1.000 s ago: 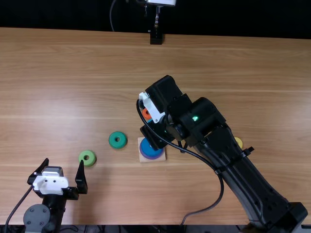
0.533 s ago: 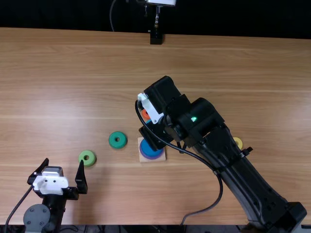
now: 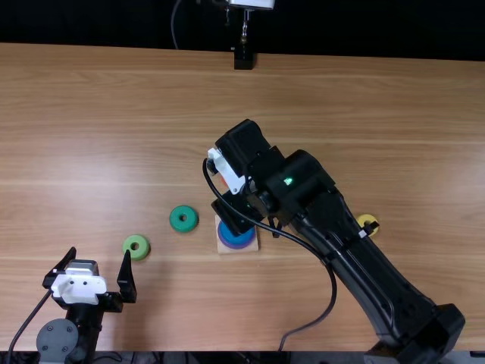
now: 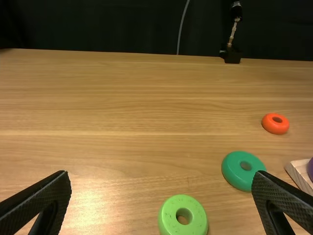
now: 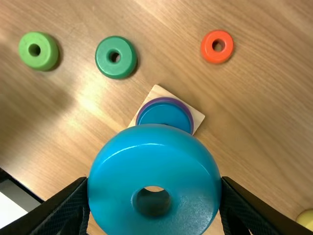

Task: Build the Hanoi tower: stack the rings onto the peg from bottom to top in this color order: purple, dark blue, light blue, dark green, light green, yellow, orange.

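From my end, right gripper (image 3: 236, 206) pinches light blue ring (image 5: 115, 171) near square wooden base (image 3: 221, 248). Dark blue ring (image 3: 236, 236) sits on purple ring (image 3: 237, 246) there. My left gripper (image 3: 100, 252) spread wide, near light green ring (image 3: 136, 254). Dark green ring (image 3: 174, 218), orange ring (image 4: 275, 129), yellow ring (image 3: 364, 220) lie apart on tabletop (image 3: 114, 114).

Left hand (image 3: 100, 252) spread | right hand (image 3: 236, 211) gripping | right arm (image 3: 364, 267) angled inward
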Action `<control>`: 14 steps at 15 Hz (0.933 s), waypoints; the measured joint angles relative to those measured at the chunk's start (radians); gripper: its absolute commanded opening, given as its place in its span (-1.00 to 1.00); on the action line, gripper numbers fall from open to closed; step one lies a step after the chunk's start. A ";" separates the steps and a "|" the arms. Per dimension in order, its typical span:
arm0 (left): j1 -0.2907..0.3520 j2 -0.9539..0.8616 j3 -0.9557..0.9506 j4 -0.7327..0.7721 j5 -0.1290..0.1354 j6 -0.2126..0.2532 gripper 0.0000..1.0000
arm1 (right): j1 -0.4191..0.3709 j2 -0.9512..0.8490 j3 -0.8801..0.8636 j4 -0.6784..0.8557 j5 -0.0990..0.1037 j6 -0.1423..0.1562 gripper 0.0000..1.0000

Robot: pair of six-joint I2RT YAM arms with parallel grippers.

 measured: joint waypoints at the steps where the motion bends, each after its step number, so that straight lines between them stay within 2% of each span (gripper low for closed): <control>1: 0.000 0.000 0.000 0.000 0.000 0.000 1.00 | 0.000 0.004 0.000 0.000 0.000 0.000 -1.00; 4: 0.000 0.000 0.000 0.000 0.000 0.000 1.00 | 0.000 0.006 0.000 0.000 0.000 0.000 -1.00; 5: 0.000 0.000 0.000 0.000 0.000 0.000 1.00 | 0.000 0.007 0.000 0.000 0.000 0.000 -0.80; 6: 0.000 0.000 0.000 0.000 0.000 0.000 1.00 | 0.000 0.007 0.000 0.000 0.000 0.000 -0.13; 7: 0.000 0.000 0.000 0.000 0.000 0.001 1.00 | 0.000 0.007 0.000 0.000 0.000 0.000 0.91; 8: 0.000 0.000 0.000 0.000 0.000 0.000 1.00 | 0.000 0.007 0.000 0.000 0.002 0.000 1.00; 14: 0.000 0.000 0.000 0.001 0.000 0.001 1.00 | 0.000 0.007 0.001 0.031 0.011 -0.001 1.00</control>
